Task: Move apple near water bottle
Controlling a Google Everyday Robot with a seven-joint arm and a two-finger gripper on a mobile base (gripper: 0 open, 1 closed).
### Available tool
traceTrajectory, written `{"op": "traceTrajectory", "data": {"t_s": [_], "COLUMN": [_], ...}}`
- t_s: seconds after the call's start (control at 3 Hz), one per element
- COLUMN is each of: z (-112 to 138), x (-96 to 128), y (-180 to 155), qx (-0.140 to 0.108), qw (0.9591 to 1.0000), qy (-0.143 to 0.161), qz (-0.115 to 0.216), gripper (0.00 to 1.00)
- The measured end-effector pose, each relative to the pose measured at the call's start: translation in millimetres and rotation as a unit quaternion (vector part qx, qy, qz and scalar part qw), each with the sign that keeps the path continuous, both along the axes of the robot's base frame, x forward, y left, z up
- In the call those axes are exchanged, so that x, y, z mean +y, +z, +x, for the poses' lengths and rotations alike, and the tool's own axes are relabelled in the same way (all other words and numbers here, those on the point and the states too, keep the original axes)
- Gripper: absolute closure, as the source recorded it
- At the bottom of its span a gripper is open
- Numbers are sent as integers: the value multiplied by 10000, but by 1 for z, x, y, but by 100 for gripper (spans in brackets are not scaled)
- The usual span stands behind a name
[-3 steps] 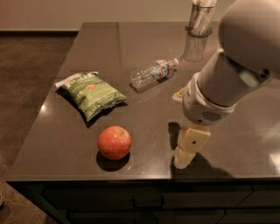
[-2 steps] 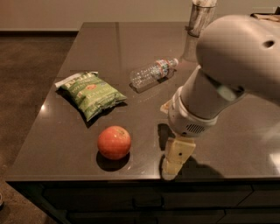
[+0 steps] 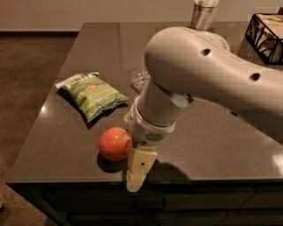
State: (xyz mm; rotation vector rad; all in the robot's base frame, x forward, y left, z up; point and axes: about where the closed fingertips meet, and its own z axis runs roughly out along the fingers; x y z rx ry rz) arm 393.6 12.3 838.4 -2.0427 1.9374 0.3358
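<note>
The apple [image 3: 115, 143], round and orange-red, lies on the dark table [image 3: 57, 148] near its front edge. My gripper [image 3: 133, 180] hangs from the big white arm [image 3: 199, 75] just to the right of the apple, close against it, and reaches down past the table's front edge. The water bottle [image 3: 140, 79] lies further back; only a clear bit of it shows at the arm's left edge, the rest is hidden behind the arm.
A green chip bag [image 3: 92, 92] lies left of the bottle, behind the apple. A tall grey cylindrical holder [image 3: 203, 13] stands at the back. A dark wire basket [image 3: 265, 33] sits at the back right. The floor drops off to the left.
The arm has swung left and down. The gripper has gone from right of the apple, well apart, to right beside it. The arm now hides most of the bottle.
</note>
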Motion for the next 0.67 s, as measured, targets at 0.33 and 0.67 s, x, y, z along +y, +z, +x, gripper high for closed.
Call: {"op": "traceTrajectory", "data": {"t_s": [0.33, 0.67], "z": [6, 15], "x": [27, 40], "y": [5, 11], "qx": [-60, -111], "qw": [9998, 9996], "qy": [174, 236], "qz": [92, 130], "gripper": [0, 18]}}
